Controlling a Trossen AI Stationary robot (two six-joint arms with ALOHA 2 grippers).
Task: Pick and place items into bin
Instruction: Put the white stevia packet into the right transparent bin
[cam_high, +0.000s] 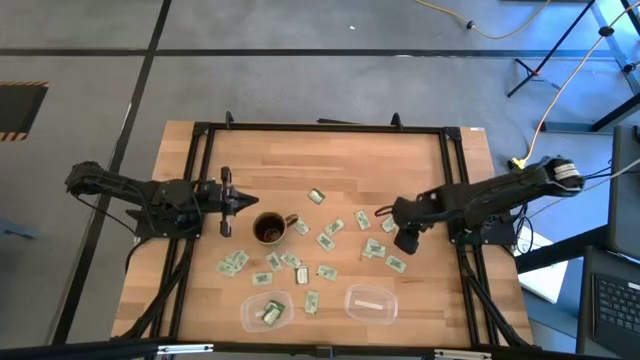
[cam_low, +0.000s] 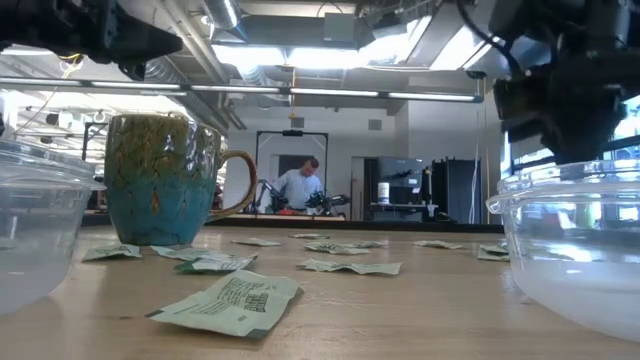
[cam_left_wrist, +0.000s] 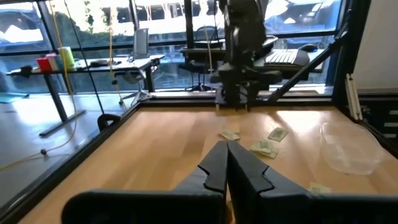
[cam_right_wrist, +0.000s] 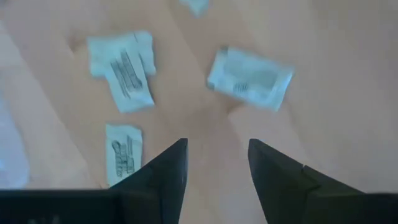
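Note:
Several small pale green and white packets (cam_high: 325, 241) lie flat and scattered on the wooden table around the brown mug (cam_high: 271, 229). My right gripper (cam_high: 402, 238) hovers open above the packets right of the mug, pointing down. In the right wrist view its fingers (cam_right_wrist: 214, 158) stand over bare wood, with a packet (cam_right_wrist: 250, 78) just ahead and another (cam_right_wrist: 122, 154) beside one finger. My left gripper (cam_high: 240, 200) waits shut above the table, left of the mug (cam_low: 165, 180); its fingers (cam_left_wrist: 227, 163) touch nothing.
Two clear plastic bins sit at the table's near edge: the left one (cam_high: 267, 311) holds a few packets, the right one (cam_high: 370, 302) a white piece. A black frame (cam_high: 320, 127) runs round the table. A person (cam_low: 300, 185) stands far off in the room.

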